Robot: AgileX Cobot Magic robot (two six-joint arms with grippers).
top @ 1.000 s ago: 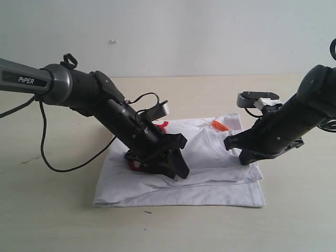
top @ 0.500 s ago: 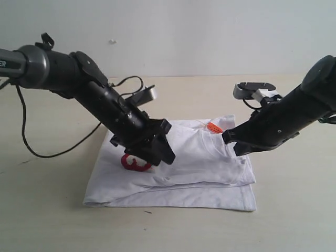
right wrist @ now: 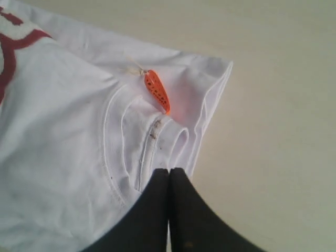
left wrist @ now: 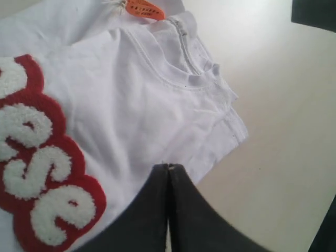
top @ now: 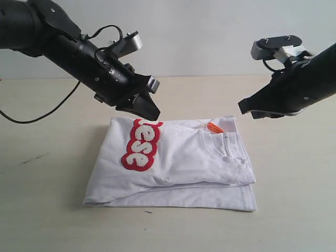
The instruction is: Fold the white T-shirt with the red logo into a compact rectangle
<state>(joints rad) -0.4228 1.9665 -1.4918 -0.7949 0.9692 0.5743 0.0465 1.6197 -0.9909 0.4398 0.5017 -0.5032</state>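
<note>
The white T-shirt lies folded on the table, red logo up; left tool and right tool hover above, jaws together.

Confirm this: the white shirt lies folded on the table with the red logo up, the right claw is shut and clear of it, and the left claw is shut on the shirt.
One thing is wrong: the left claw is shut but empty, hanging clear of the shirt, as the exterior view shows. The rest stands.
</note>
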